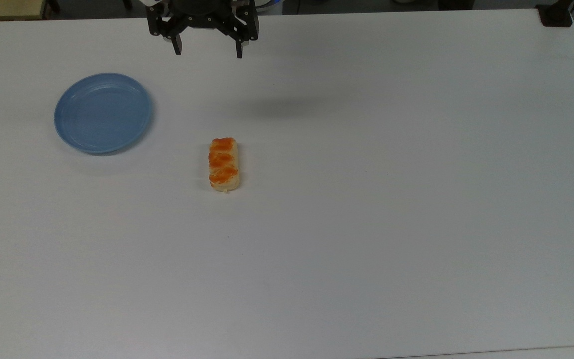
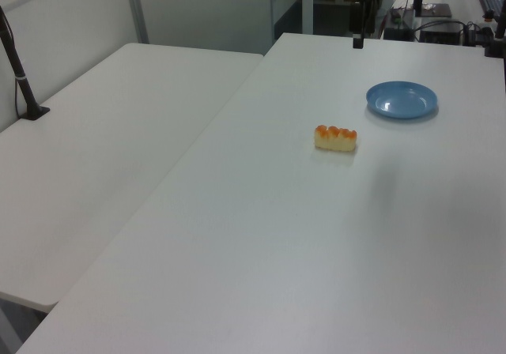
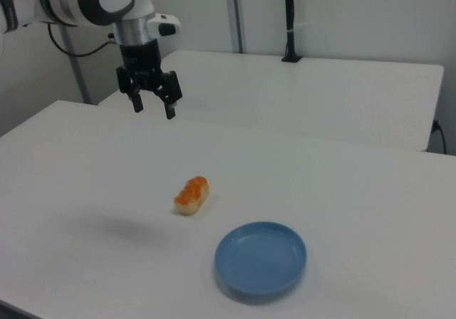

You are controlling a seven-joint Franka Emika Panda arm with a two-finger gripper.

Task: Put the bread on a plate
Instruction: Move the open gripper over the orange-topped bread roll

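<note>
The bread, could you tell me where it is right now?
The bread lies on the white table, in the top view right of and below the empty plate, apart from it, with the open gripper hovering above.
</note>
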